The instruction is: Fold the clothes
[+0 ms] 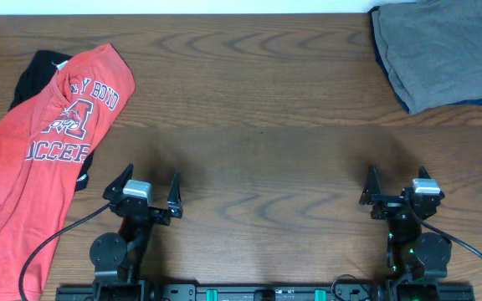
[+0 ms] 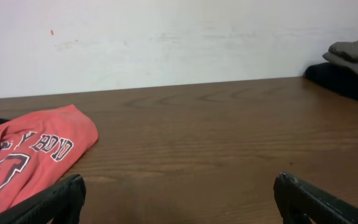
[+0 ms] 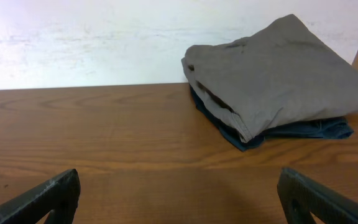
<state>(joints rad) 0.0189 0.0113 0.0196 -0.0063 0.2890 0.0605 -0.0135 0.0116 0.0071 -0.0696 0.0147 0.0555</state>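
Note:
A red-orange T-shirt [image 1: 36, 159] with white "SOCCER" lettering lies spread and unfolded at the table's left side. A black garment [image 1: 33, 71] lies partly under it at the top left. The shirt's edge shows in the left wrist view [image 2: 30, 158]. My left gripper [image 1: 147, 186] is open and empty, just right of the shirt near the front edge; its fingers frame bare wood in the left wrist view [image 2: 179, 193]. My right gripper [image 1: 396, 186] is open and empty at the front right, and shows the same in the right wrist view [image 3: 179, 193].
A folded pile, a grey garment [image 1: 442, 50] on top of a dark blue one [image 3: 278, 132], sits at the back right corner. It also shows in the right wrist view [image 3: 278, 74]. A white wall runs behind the wooden table [image 1: 258, 109].

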